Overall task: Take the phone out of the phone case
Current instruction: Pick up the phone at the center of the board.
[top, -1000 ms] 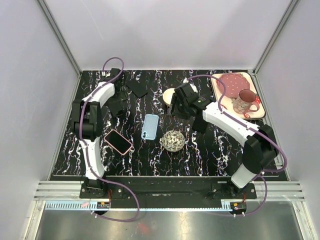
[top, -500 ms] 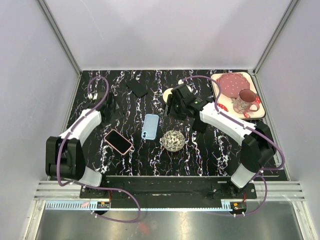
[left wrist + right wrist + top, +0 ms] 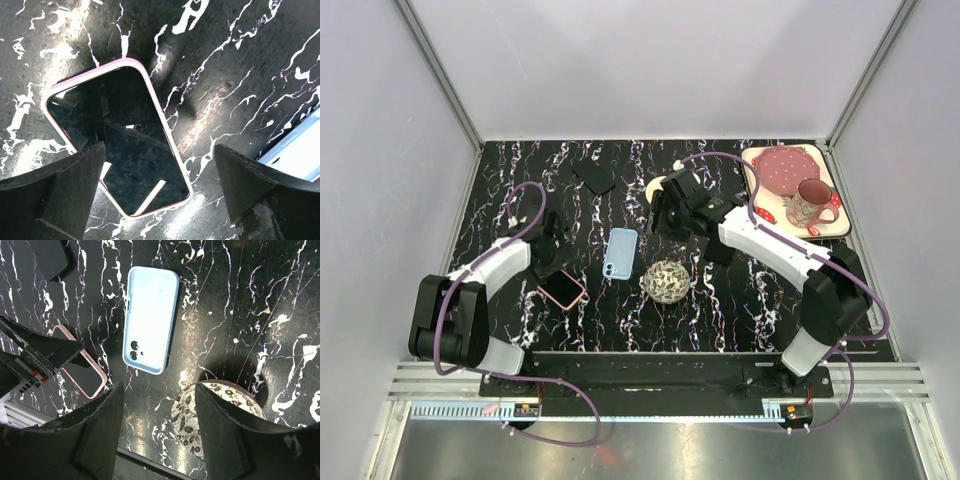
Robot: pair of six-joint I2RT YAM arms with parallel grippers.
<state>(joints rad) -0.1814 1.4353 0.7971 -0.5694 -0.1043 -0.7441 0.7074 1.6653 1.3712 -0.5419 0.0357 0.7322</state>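
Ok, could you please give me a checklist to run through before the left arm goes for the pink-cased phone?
1. Left gripper open: ok, jaws spread wide.
2. Black-screened phone in its pink case seated, screen up: ok, pink rim along every visible edge.
3. Phone centred between the fingers: not ok, it lies off to one side, partly under one finger.
4. Height above the phone: cannot tell.
5. Right gripper free: ok, open and empty above the black marbled table.
6. Light blue phone case clear of the pink one: ok, they lie apart.
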